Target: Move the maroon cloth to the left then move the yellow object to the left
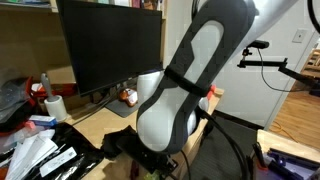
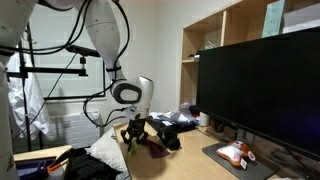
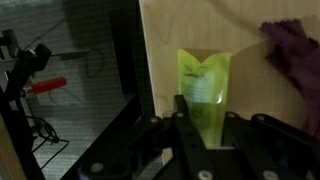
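In the wrist view the yellow object (image 3: pixel 205 85), a yellow-green flat packet, lies on the wooden table (image 3: pixel 165 40) close to its edge. My gripper (image 3: pixel 205 125) has one finger on each side of the packet's lower end and is opening around it. The maroon cloth (image 3: pixel 292 55) lies crumpled on the table to the upper right of the packet, apart from it. In an exterior view the gripper (image 2: pixel 135 135) is down at the table surface with the cloth (image 2: pixel 157 148) beside it. In an exterior view the arm (image 1: pixel 190 80) partly hides both objects.
A large black monitor (image 2: pixel 265 90) stands on the table, with an orange and white object (image 2: pixel 237 152) on its base. Clutter and a paper roll (image 1: pixel 55 105) lie at one end of the table. The table edge (image 3: pixel 140 80) drops to the floor beside the packet.
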Controlling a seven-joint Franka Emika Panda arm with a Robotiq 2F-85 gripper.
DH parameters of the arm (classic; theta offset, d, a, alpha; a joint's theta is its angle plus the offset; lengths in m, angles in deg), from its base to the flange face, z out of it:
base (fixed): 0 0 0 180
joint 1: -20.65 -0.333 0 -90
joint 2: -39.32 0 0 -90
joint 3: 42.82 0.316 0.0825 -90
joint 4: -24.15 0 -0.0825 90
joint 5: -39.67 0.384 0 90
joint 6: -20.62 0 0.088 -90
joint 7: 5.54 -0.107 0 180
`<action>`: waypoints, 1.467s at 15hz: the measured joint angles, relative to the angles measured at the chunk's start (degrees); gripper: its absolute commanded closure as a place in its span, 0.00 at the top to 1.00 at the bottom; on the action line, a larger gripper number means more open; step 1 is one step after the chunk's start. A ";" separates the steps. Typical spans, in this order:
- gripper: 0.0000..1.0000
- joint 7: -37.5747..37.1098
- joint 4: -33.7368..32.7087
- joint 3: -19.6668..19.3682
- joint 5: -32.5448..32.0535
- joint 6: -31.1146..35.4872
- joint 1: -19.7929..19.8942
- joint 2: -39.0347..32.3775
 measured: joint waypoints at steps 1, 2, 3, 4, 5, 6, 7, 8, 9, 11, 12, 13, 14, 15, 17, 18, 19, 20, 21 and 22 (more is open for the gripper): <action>0.60 -1.44 -1.03 1.18 -1.33 -1.02 1.10 -0.39; 0.66 -2.31 -1.83 2.25 -2.31 -1.49 2.20 -0.70; 0.73 -2.71 -2.39 3.20 -2.98 -1.54 3.28 -0.98; 0.79 -2.87 -2.80 3.96 -3.47 -1.53 4.19 -1.17; 0.86 -2.87 -3.14 4.58 -3.83 -1.41 5.03 -1.31; 0.92 -2.87 -3.35 5.11 -4.08 -0.77 5.78 -1.41; 0.98 -2.87 -3.52 5.66 -4.10 0.20 6.52 -1.50; 0.99 -2.59 -3.58 6.60 -4.03 1.86 7.53 -1.50; 1.00 -1.68 -3.60 8.11 -3.19 4.33 8.92 -1.47; 1.00 2.16 -3.59 12.21 0.45 10.38 12.40 -1.25; 1.00 4.85 -3.45 14.41 2.43 13.31 14.25 -0.89; 1.00 7.81 -3.16 16.51 4.22 16.04 16.07 -0.36; 1.00 11.79 -2.62 19.15 6.50 18.17 18.41 0.54; 1.00 15.92 -1.90 22.39 8.50 19.63 21.45 1.70; 1.00 24.31 -0.02 30.76 12.11 20.05 29.93 5.01; 1.00 28.40 0.85 34.59 14.24 19.27 34.21 6.86; 1.00 32.74 1.60 38.22 16.62 17.78 38.62 8.91; 1.00 36.97 2.09 40.75 18.74 15.61 42.47 10.98; 1.00 41.09 2.39 42.08 20.84 13.11 45.60 12.97; 1.00 45.24 2.59 42.12 23.32 10.62 48.03 14.90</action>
